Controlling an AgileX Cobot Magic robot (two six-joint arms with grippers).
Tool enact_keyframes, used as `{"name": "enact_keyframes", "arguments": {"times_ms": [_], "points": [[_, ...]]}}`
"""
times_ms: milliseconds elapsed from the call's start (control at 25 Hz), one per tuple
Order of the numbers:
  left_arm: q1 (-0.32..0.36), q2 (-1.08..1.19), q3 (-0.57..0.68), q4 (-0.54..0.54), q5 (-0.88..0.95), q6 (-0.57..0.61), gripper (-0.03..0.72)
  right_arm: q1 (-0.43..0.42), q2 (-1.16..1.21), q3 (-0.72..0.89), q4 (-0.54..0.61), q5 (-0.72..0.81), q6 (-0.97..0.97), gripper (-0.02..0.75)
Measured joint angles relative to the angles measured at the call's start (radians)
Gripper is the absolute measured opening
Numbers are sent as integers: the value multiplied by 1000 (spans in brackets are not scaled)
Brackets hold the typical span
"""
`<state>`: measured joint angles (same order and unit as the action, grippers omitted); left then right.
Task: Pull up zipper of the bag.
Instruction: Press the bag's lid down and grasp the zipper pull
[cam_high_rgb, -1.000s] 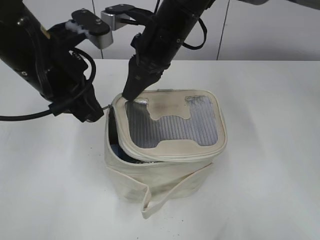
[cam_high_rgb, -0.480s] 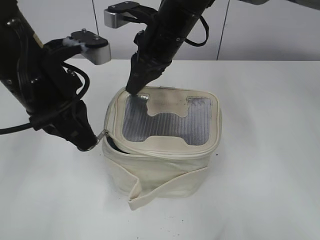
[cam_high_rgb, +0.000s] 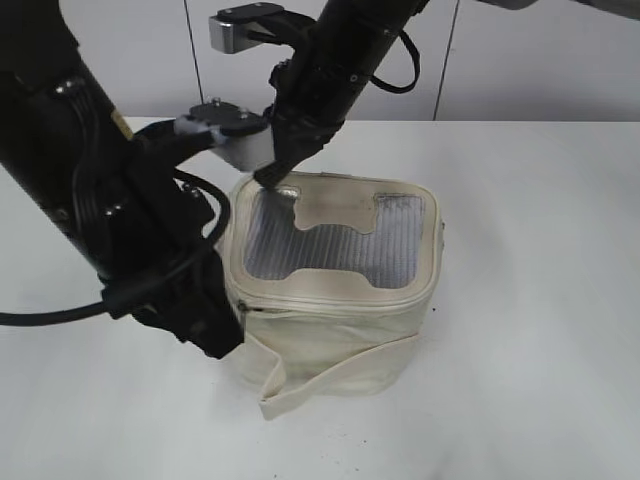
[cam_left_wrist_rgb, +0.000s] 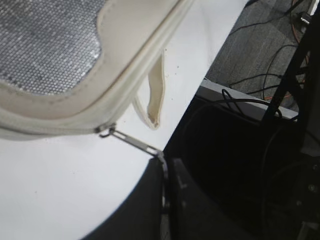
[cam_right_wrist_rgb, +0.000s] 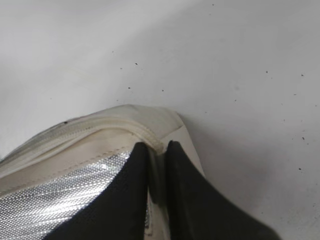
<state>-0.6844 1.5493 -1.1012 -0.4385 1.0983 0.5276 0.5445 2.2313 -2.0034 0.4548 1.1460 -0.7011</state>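
On the white bench (cam_high_rgb: 540, 300) the bag (cam_high_rgb: 335, 300) sits steadied by my right gripper (cam_right_wrist_rgb: 154, 165), jaws nipping its lid's rear corner, while my left gripper (cam_left_wrist_rgb: 162, 165), jaws seemingly clamped on the zipper (cam_left_wrist_rgb: 107, 131) pull, draws it along.

You will find no legible writing, brand mark, number or sign in any of the three views. The bag (cam_high_rgb: 335, 290), center frame in the exterior view, carries no readable label on its cream sides or lid. A small yellow patch on the left arm (cam_high_rgb: 121, 125), upper left of that view, is too small and blurred for you to make out any characters.
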Motion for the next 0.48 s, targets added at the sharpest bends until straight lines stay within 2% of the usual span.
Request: {"name": "enact_keyframes", "arguments": {"times_ms": [200,480], "points": [[-88,0,1,22,-72,-22,-2,1,0,0,5,11,1,79],[-192,1,8,-26,-277,-25,-2,1,0,0,2,13,1,79]]}}
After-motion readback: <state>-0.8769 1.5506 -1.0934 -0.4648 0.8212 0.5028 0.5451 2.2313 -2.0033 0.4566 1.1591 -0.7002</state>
